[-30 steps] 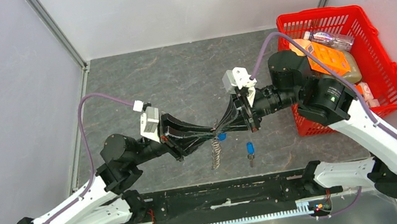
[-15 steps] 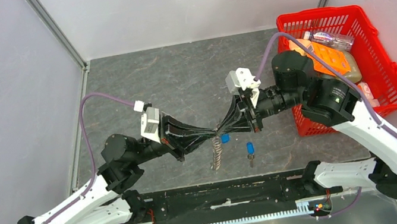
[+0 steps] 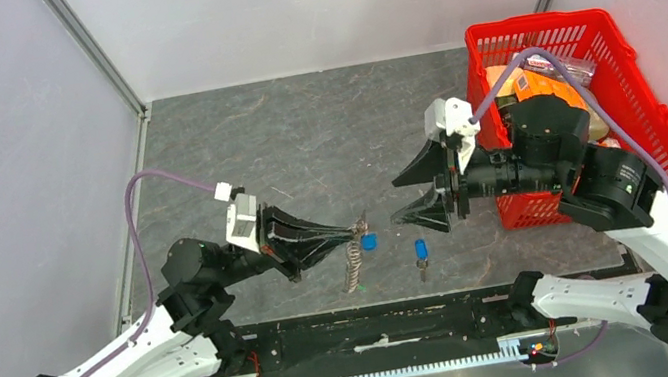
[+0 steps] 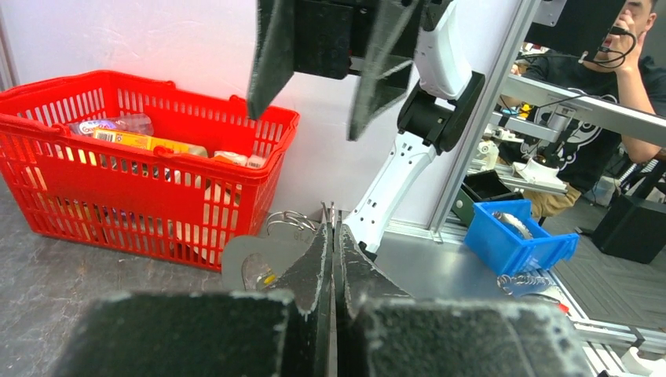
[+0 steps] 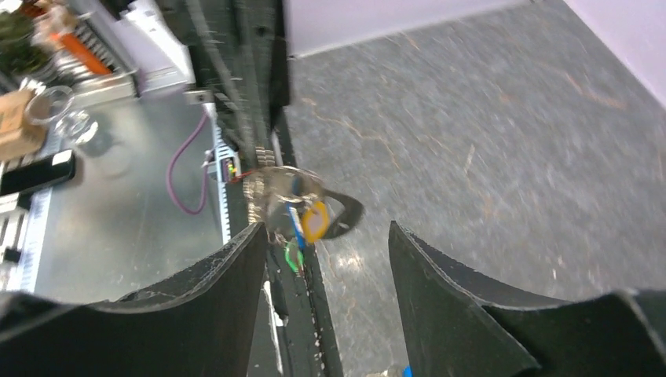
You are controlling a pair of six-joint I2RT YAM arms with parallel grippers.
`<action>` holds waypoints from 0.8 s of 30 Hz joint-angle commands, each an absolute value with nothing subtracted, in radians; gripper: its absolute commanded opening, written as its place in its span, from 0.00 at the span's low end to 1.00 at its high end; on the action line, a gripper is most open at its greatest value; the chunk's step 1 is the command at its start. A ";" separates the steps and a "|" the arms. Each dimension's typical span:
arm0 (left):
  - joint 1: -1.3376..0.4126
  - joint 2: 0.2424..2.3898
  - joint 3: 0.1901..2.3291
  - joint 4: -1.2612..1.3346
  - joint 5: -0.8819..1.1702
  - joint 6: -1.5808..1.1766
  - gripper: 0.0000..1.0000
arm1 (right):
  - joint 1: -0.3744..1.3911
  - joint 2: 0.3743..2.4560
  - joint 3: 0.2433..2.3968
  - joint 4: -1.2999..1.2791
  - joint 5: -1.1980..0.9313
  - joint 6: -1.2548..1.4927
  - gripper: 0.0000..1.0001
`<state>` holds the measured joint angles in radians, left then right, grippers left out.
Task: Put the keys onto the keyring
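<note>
My left gripper (image 3: 358,231) is shut on the silver keyring (image 3: 360,223), held above the table. Its twisted chain (image 3: 354,268) hangs down, and a blue-capped key (image 3: 369,241) dangles beside it. In the left wrist view the ring's wire loops (image 4: 291,219) stick out beside my pressed-together fingertips (image 4: 333,229). The right wrist view shows the keyring (image 5: 284,182) with a yellow-capped key (image 5: 316,220) and the green tag (image 5: 293,255) hanging from it. My right gripper (image 3: 399,200) stands open and empty, to the right of the keyring and apart from it. Another blue-capped key (image 3: 420,254) lies loose on the table.
A red basket (image 3: 638,90) holding packaged goods stands at the right side of the table, close behind my right arm. The black base rail (image 3: 382,328) runs along the near edge. Grey walls close in the left, right and far sides.
My right gripper has opened, let go of the keyring and drawn back to the right. My left gripper has closed fully and pulled the keyring slightly left and nearer.
</note>
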<state>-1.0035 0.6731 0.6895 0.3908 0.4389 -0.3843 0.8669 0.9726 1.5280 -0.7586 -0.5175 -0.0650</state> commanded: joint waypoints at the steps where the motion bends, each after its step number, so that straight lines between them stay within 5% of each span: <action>1: -1.001 0.618 0.665 0.425 0.424 -0.403 0.02 | 0.869 1.002 1.572 -0.879 -0.215 0.122 0.66; 8: -1.002 0.538 0.613 0.389 0.369 -0.372 0.02 | 0.868 1.024 1.364 -0.969 0.114 0.398 0.68; 24: -1.002 0.477 0.549 0.361 0.296 -0.355 0.02 | 0.848 1.068 0.857 -0.830 0.235 0.954 0.64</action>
<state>-1.0031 0.5087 0.5617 0.3279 0.3279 -0.3794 0.8543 1.0592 0.9508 -0.9131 0.2073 0.7387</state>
